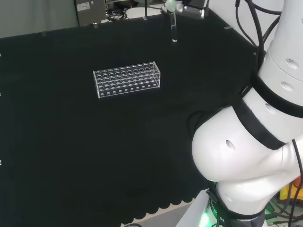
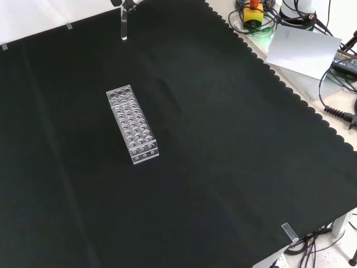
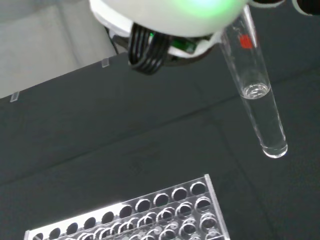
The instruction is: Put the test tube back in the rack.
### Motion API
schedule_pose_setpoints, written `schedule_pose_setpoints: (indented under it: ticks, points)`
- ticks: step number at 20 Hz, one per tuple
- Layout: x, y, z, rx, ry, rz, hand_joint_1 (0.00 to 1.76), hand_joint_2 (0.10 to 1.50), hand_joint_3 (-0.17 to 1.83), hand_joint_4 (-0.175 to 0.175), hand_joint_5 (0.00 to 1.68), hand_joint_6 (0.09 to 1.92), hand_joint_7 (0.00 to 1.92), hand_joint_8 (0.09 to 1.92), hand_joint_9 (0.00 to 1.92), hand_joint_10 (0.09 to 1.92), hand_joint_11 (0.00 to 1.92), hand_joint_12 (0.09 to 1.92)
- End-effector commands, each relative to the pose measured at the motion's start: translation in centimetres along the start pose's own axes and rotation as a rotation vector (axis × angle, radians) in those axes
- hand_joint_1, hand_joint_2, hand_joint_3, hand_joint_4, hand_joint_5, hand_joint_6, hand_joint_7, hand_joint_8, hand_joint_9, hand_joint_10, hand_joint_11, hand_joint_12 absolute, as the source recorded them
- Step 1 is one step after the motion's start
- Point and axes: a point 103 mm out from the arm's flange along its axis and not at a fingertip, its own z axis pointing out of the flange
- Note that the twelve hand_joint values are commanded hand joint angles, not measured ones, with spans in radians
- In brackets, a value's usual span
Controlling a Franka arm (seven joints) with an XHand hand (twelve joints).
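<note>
Now we see the hand [image 1: 171, 6] at the head view's top, holding the tube [image 1: 173, 29] upright. Our rack [image 1: 128, 79] sits mid-frame, well apart.

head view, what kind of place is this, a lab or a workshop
Most likely a robotics lab staged as a chemistry bench: a clear test tube rack stands on a black cloth, a glass test tube hangs from the hand, and cables and equipment crowd the edges.

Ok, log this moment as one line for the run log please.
phase: carry | hand: holds test tube upright, raised above cloth | rack: clear, on cloth, apart from tube | insertion: not yet done
</note>
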Motion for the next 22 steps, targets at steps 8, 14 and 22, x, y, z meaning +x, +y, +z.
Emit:
schedule_pose_setpoints:
  ticks: [8, 14, 22]
  points:
    - [0.8, 0.1, 2.4, 0.022, 0.067, 0.001, 1.23, 0.63, 0.65, -0.175, 1.38, 0.46, 1.79, 0.54, 1.76, 0.26, 1.23, 0.95]
    - [1.8, 0.8, 4.8, 0.050, 0.079, -0.004, 1.23, 0.63, 0.65, -0.175, 1.38, 0.46, 1.79, 0.54, 1.76, 0.26, 1.23, 0.95]
    - [3.0, 2.2, 7.3, 0.077, 0.096, -0.010, 1.23, 0.63, 0.65, -0.175, 1.38, 0.46, 1.79, 0.54, 1.76, 0.26, 1.23, 0.95]
